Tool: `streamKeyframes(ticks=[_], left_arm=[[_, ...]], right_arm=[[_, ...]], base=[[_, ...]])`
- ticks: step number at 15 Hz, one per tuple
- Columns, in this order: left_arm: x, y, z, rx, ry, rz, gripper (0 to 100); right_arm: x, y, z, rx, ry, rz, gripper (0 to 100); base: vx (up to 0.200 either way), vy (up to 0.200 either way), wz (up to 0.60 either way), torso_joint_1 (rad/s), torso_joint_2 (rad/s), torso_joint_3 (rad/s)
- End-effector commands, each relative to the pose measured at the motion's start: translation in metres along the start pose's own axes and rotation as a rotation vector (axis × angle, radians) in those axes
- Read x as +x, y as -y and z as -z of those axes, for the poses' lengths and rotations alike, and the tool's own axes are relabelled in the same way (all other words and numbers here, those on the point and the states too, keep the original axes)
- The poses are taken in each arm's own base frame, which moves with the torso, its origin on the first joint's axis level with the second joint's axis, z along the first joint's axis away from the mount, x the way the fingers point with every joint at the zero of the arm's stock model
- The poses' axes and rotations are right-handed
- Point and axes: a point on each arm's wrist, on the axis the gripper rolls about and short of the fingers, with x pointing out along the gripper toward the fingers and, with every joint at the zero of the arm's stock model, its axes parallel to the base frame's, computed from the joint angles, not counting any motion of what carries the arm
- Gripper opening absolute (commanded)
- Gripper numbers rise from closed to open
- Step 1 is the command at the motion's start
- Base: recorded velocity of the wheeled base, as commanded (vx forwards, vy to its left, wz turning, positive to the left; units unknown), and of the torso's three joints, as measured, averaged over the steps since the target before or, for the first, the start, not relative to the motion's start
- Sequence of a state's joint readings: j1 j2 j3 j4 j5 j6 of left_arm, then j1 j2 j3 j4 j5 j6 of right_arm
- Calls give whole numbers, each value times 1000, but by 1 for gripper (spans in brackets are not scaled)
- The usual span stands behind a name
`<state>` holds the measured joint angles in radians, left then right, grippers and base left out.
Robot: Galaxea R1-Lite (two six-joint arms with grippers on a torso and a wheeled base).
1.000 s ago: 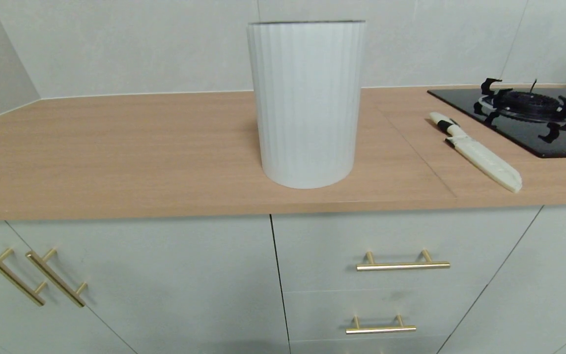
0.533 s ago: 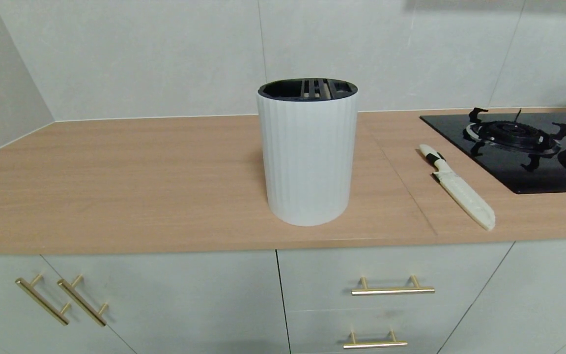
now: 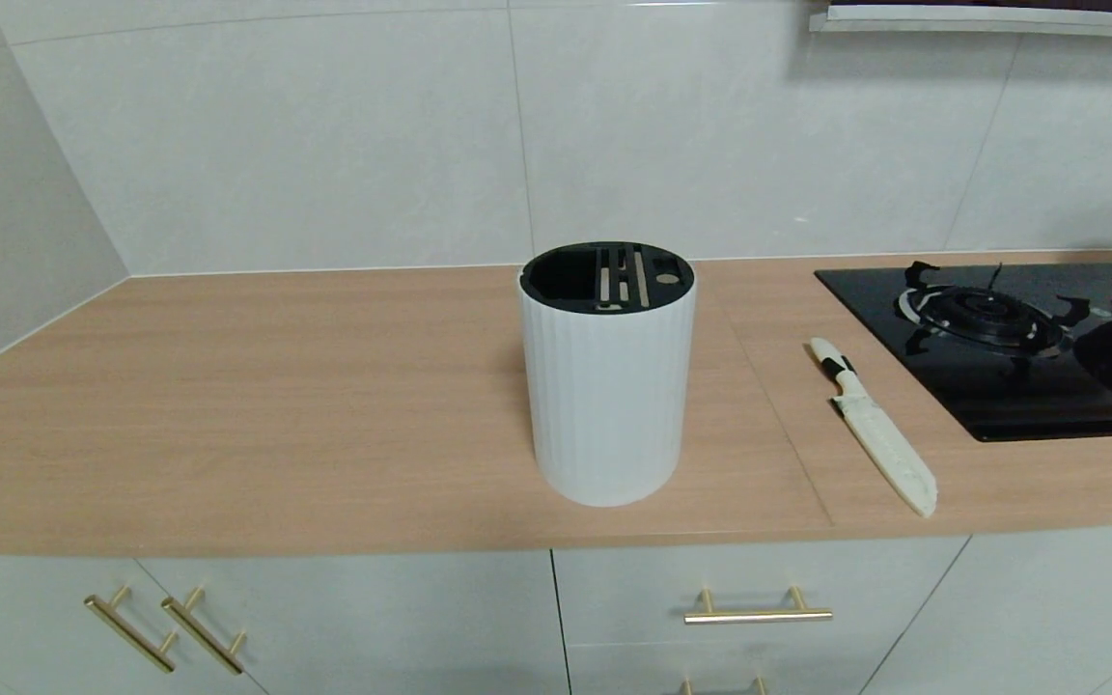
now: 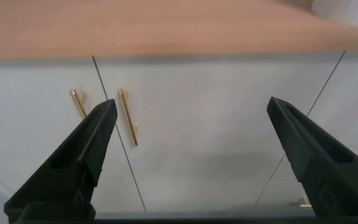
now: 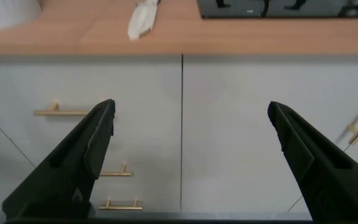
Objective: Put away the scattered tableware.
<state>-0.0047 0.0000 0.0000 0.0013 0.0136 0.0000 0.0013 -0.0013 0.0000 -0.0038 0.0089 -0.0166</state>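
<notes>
A white ribbed knife holder (image 3: 607,386) with a black slotted top stands near the front edge of the wooden counter (image 3: 276,405). To its right a cream knife (image 3: 873,426) with a black-banded handle lies flat, blade tip toward the counter's front edge. My left gripper (image 4: 191,149) hangs open below counter height, facing the pale cabinet doors. My right gripper (image 5: 191,149) is also open and low, facing the drawer fronts, with the knife's tip (image 5: 143,20) and a bit of the holder (image 5: 8,12) above it.
A black gas hob (image 3: 1010,338) fills the counter's right end, close to the knife. Tiled wall runs behind. Brass handles (image 3: 757,611) sit on the drawers below; a pair of door handles (image 3: 165,632) lies at lower left. Broad bare counter extends left of the holder.
The head camera has risen and tilted up, so the whole scene has slid down the picture and the holder's slotted top now shows. The knife and holder have not moved.
</notes>
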Motion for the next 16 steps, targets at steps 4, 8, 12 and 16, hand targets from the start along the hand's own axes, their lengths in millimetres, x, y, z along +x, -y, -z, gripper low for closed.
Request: streamKeyframes(ticks=[4,8,12,16], left_arm=[[0,0,0,0,-2,0,100],[0,0,0,0,0,0,100],[0,0,0,0,-2,0,100],[0,0,0,0,0,0,100]], right_arm=[[0,0,0,0,0,-1,100],[0,0,0,0,0,-1,100],[0,0,0,0,0,-1,100],[0,0,0,0,0,-1,100]], base=[[0,0,0,234,-520,-290],[0,0,0,254,-552,-297],[0,0,0,275,-586,-308],[0,0,0,240,-510,-267]])
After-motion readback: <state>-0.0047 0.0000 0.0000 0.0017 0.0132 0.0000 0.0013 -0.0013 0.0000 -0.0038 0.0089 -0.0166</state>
